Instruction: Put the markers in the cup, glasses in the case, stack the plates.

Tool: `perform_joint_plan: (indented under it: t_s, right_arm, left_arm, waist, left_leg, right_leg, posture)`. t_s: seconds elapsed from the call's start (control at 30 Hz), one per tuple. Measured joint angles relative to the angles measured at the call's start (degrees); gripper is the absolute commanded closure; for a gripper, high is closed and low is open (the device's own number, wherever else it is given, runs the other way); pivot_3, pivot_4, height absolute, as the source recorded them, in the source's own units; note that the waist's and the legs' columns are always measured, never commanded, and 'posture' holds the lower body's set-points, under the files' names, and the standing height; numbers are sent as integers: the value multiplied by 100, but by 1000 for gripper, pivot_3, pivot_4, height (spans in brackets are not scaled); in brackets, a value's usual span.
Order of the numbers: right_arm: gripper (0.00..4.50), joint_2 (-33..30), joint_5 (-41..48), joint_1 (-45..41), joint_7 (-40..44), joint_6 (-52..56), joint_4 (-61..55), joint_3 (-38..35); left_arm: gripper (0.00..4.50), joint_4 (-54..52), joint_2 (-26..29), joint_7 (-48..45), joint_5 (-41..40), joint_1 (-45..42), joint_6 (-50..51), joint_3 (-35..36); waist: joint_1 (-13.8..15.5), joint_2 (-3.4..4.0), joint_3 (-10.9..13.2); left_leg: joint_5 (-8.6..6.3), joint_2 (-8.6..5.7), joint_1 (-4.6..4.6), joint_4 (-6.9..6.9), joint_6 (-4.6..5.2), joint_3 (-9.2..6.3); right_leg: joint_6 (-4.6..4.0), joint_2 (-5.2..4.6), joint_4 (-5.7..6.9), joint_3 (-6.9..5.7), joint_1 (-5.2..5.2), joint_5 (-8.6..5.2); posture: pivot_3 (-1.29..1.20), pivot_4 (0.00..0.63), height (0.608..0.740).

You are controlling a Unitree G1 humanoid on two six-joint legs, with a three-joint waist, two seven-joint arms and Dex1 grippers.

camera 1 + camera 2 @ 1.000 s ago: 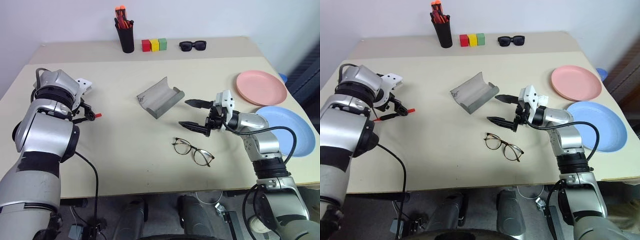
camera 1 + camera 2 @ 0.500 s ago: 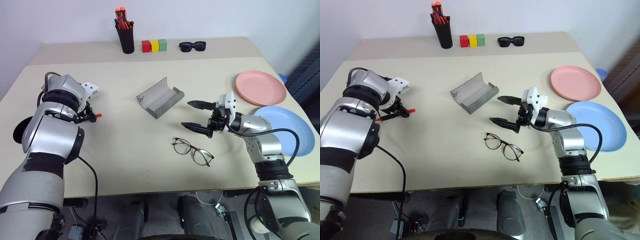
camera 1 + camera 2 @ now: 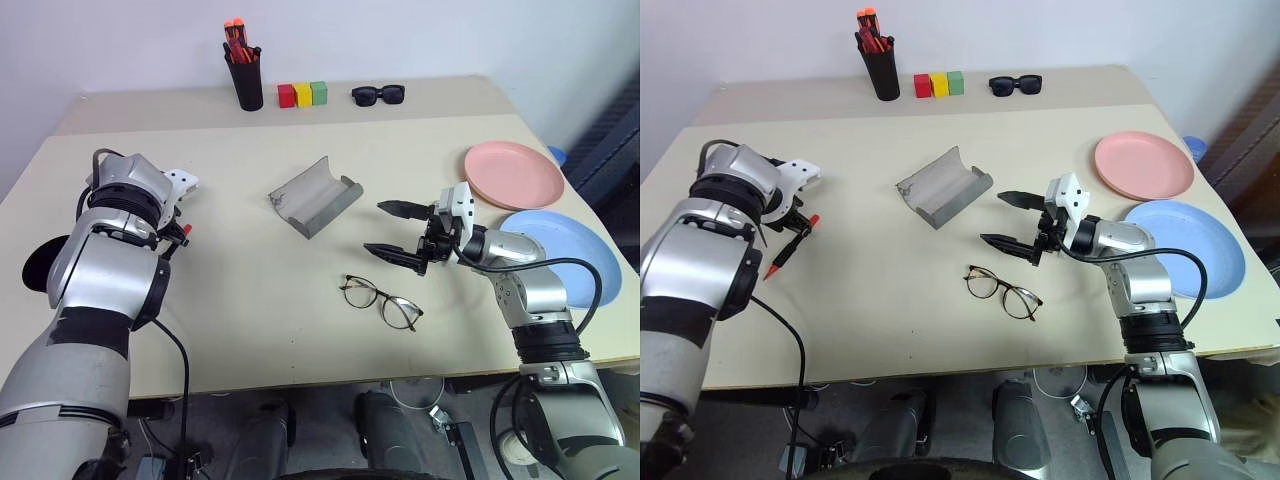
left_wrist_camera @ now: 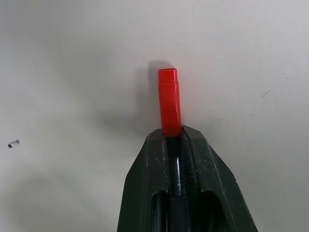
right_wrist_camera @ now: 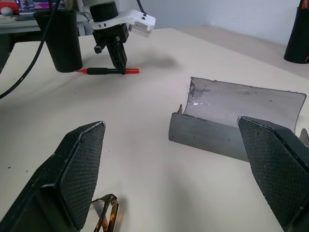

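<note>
My left gripper (image 4: 173, 137) is shut on the black body of a marker (image 4: 169, 101), its red cap sticking out past the fingertips. The marker (image 3: 790, 245) lies low on the table at the left. The black cup (image 5: 60, 41) stands just beyond it, partly hidden behind my left arm (image 3: 40, 265). The glasses (image 3: 382, 302) lie folded at the table's front middle. Behind them the grey case (image 3: 315, 195) lies open. My right gripper (image 3: 395, 230) hangs wide open, level, between case and glasses, holding nothing. A pink plate (image 3: 514, 175) and a blue plate (image 3: 565, 255) sit side by side at the right.
At the back edge stand a tall black pen holder (image 3: 243, 80) with orange-red pens, three coloured blocks (image 3: 303, 94) and black sunglasses (image 3: 378, 94). A cable runs from my right arm over the blue plate.
My left gripper's fingers have closed around the marker; they stood open over it a second ago. The right arm has kept still.
</note>
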Motion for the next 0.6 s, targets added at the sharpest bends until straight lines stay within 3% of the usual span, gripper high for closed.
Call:
perform_joint_plan:
  t_s: [0.37,0.6]
  right_arm:
    - [0,14,-9,-100,14,-116,185,2]
    - [0,15,-17,-223,80,-294,500,0]
  left_arm:
    - [4454,-347,-200,642,-1052,-1000,138,1346]
    - [4454,-1575,-229,1426,-1963,-1481,712,2477]
  waist:
    - [77,-16,10]
    - [7,-15,10]
  left_leg:
    - [-3,-5,-21,1,4,-1]
    - [-3,-1,-20,-6,4,1]
  right_leg:
    - [2,-7,-20,-3,-9,-1]
    - [3,-6,-16,-1,-19,-1]
  posture:
    - [0,150,740]
    - [0,150,740]
